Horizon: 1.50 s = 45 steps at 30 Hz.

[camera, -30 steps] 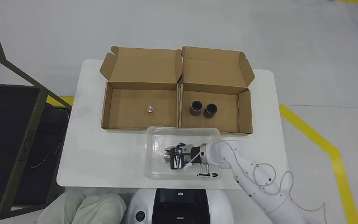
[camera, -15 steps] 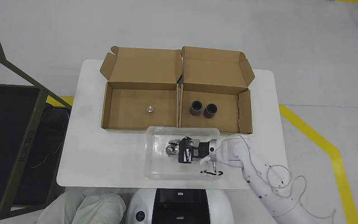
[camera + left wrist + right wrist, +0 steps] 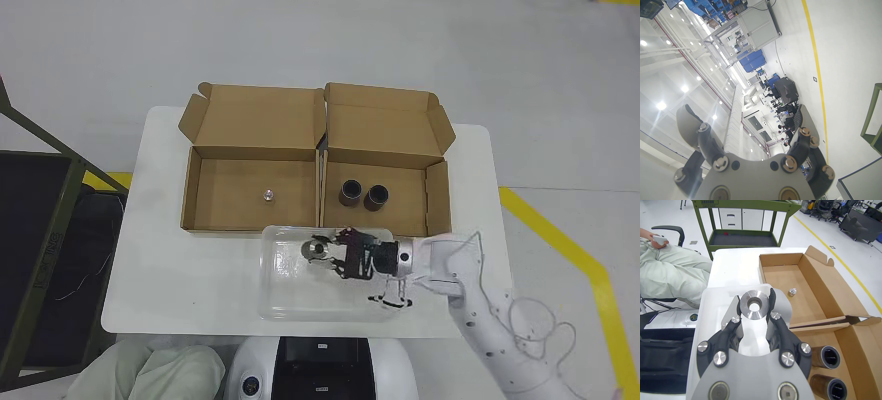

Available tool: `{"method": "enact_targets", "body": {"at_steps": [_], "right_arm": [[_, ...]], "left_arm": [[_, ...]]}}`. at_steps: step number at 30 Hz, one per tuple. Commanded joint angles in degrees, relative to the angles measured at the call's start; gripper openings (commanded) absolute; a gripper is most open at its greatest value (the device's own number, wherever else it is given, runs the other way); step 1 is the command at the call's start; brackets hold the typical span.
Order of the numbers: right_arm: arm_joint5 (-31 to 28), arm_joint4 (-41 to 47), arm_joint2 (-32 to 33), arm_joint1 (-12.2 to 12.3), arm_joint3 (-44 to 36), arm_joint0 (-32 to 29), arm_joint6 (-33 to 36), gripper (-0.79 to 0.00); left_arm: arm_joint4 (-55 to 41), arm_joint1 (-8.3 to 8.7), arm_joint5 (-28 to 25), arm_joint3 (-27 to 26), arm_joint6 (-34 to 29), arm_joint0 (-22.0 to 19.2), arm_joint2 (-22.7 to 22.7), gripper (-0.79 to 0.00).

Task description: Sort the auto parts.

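Observation:
My right gripper [image 3: 754, 306] is shut on a round silver metal part with a centre hole [image 3: 754, 306], held above the clear plastic tray [image 3: 715, 294]. From above, the same gripper [image 3: 330, 250] and metal part [image 3: 318, 247] hang over the tray's far half [image 3: 290, 300]. A small silver part [image 3: 267, 194] lies in the left cardboard box [image 3: 215, 205]. Two dark cylindrical bushings [image 3: 363, 194] stand in the right cardboard box [image 3: 410, 215]. My left gripper [image 3: 742, 119] is open, pointing about level into the room with nothing between its fingers.
Both boxes stand side by side at the table's far side with their lids folded back. A green cart [image 3: 742, 222] stands beyond the table's left end. A person in light clothing [image 3: 668, 272] sits near the table's front left corner.
My right gripper has lifted the silver round part out of the tray and carried it up and toward the boxes.

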Motion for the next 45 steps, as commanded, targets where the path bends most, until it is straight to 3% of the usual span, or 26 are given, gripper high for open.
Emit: {"method": "enact_targets", "body": {"at_steps": [1,20,34,45], "right_arm": [[0.1,0.7,1.0,0.2,-0.9,-0.3,-0.7,-0.785],[1.8,6.3,12.3,2.3,-9.9,-2.9,-7.4,-0.785],[2.8,9.3,19.0,3.3,-11.5,-5.5,-13.6,-0.785],[2.2,10.7,20.7,3.7,-11.2,-6.6,-16.6,-0.785]], "left_arm": [[0.0,0.00,0.0,0.0,0.0,0.0,0.0,0.000],[0.0,0.00,0.0,0.0,0.0,0.0,0.0,0.000],[0.0,0.00,0.0,0.0,0.0,0.0,0.0,0.000],[0.0,0.00,0.0,0.0,0.0,0.0,0.0,0.000]]}}
